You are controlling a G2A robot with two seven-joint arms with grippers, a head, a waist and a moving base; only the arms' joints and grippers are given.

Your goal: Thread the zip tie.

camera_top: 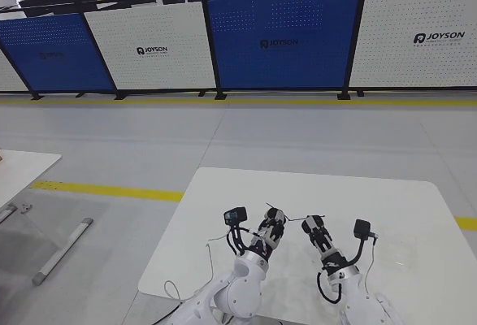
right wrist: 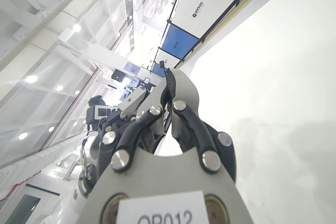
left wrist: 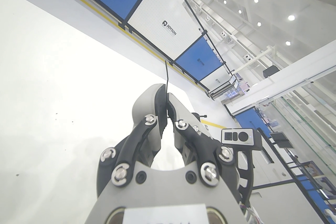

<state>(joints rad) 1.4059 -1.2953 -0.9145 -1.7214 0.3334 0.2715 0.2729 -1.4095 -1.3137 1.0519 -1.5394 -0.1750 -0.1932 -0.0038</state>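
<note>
A thin black zip tie (camera_top: 296,218) spans the small gap between my two grippers, held above the near part of the white table (camera_top: 368,203). My left gripper (camera_top: 274,217) is shut on one end; in the left wrist view the narrow tail (left wrist: 166,72) sticks straight out past the closed fingertips of the left gripper (left wrist: 166,94). My right gripper (camera_top: 310,222) is shut on the other end; in the right wrist view the ribbed strap and its small head (right wrist: 162,64) poke out beyond the tips of the right gripper (right wrist: 168,80). The left gripper (right wrist: 132,101) sits close beside it.
The white table's far half (camera_top: 319,187) is bare. A second white table (camera_top: 10,175) stands off to the left across a floor gap. Blue and white pegboard panels (camera_top: 279,45) line the back of the room behind a yellow floor line.
</note>
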